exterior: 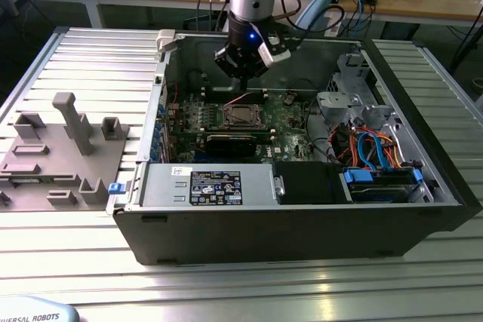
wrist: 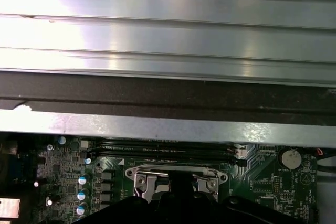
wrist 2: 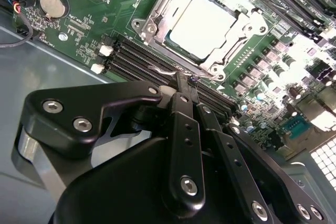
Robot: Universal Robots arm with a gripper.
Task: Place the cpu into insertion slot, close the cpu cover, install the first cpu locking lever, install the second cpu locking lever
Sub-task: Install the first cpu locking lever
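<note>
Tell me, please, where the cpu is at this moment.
The cpu sits in the insertion slot under the closed cpu cover, beside the long memory slots, just beyond the gripper in the second wrist view.

In the first wrist view the tool (wrist: pixel 181 195) hides most of the cpu cover (wrist: pixel 176 174).

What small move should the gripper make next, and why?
Probably press the wire locking lever down and hook it. The cpu is seated, the cpu cover lies over it, and the gripper is shut at that apparently unlatched lever.
</note>
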